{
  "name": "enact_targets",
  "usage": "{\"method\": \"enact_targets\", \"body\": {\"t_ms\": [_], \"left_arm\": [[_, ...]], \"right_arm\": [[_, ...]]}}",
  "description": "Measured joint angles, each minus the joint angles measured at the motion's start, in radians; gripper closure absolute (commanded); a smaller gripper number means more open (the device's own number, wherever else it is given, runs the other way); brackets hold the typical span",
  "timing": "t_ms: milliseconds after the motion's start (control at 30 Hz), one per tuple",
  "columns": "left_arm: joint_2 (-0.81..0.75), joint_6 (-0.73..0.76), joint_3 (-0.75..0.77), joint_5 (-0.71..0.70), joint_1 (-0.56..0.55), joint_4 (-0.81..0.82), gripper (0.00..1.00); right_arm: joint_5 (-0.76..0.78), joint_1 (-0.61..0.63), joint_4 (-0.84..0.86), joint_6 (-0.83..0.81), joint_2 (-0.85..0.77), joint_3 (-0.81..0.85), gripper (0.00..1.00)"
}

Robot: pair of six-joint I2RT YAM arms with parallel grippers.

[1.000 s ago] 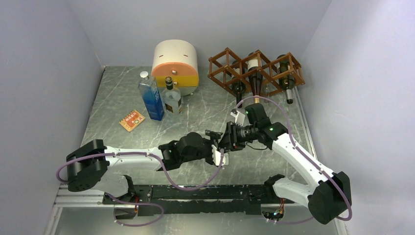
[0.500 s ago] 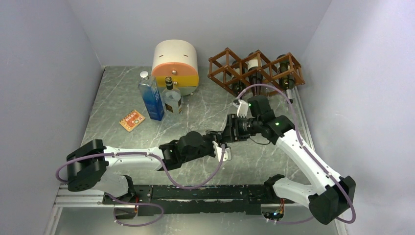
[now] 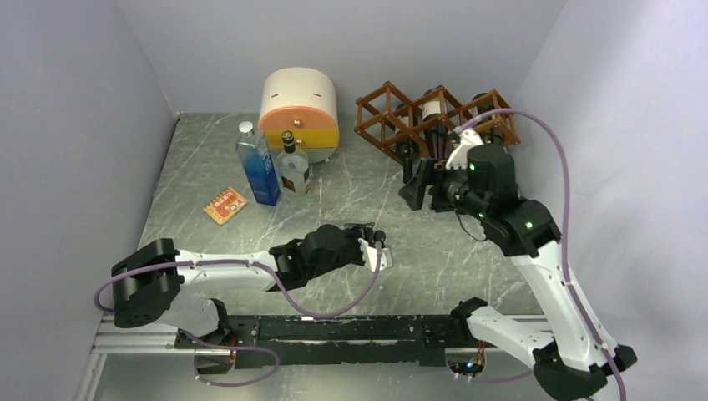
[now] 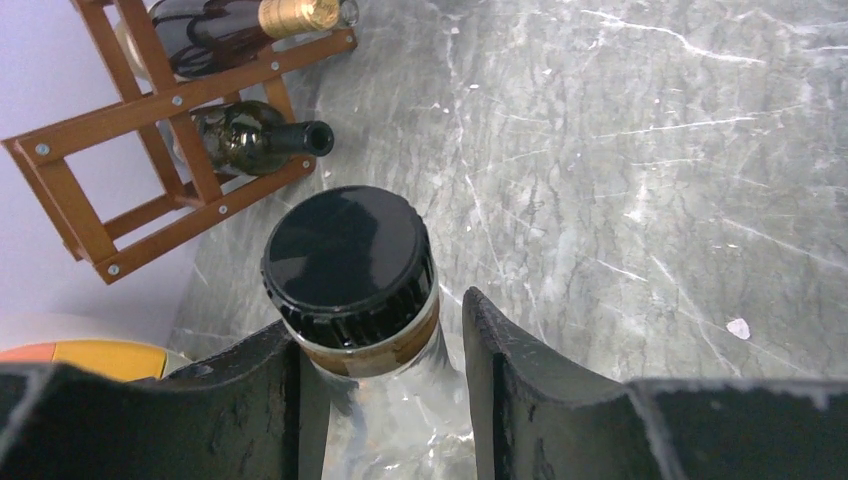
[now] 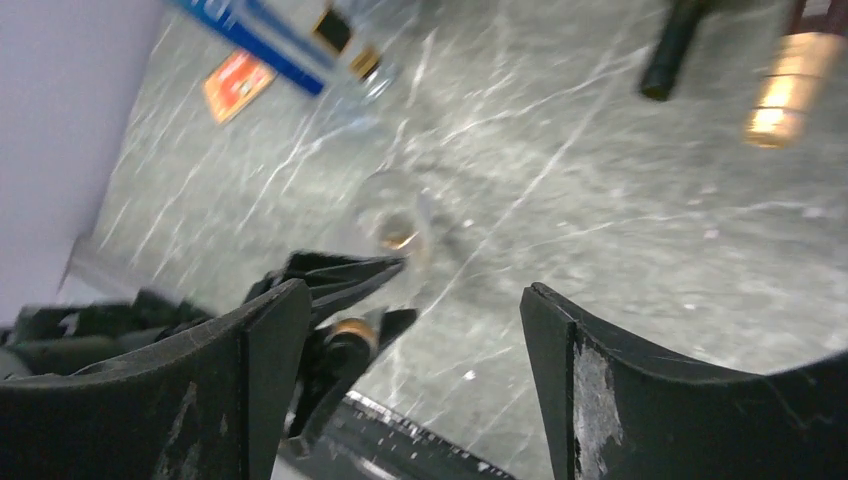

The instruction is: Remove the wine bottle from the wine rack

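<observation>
Our left gripper (image 3: pixel 373 249) is clenched on the neck of a clear glass bottle with a black screw cap (image 4: pixel 350 250). We think this is the wine bottle of the task. Its two black fingers (image 4: pixel 510 380) sit on each side of the neck, just under the cap.

The bottle is off the wine rack (image 4: pixel 190 90) and well apart from it. From above, the rack sits at about 1 o'clock on the grey table (image 3: pixel 192 167). The bottle is near the middle of the table, at about 7 o'clock from the rack. We cannot tell if its bottom rests on the table or hangs in the air.

Our right gripper (image 5: pixel 410 292) is released. Its jaws stand wide apart with nothing between them. It hangs just in front of the rack.

At least three more bottles show in the rack, among them a green one with an open mouth (image 4: pixel 250 140) and one with a gold top (image 4: pixel 300 15).

We think the bottle is hard, smooth and slippery. It is glass, so it can break if it falls. It may be heavy at the fat end, so it could swing or tip. The neck under the cap looks like a good place to hold, because the wider cap can stop it sliding out. We should move it slowly and set it down softly.
</observation>
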Motion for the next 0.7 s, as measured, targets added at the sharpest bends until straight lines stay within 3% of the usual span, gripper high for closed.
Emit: {"method": "enact_targets", "body": {"t_ms": [267, 467, 700], "left_arm": [[-0.048, -0.165, 0.003, -0.011, 0.1, -0.008, 0.93], [-0.007, -0.323, 0.088, -0.019, 0.223, -0.05, 0.93], [0.082, -0.376, 0.189, -0.056, 0.302, 0.007, 0.93]], "right_arm": [[0.301, 0.0, -0.042, 0.025, -0.145, 0.029, 0.12], [0.393, 0.0, -0.05, 0.032, -0.196, 0.046, 0.11], [0.407, 0.0, -0.066, 0.042, -0.225, 0.027, 0.11]]}}
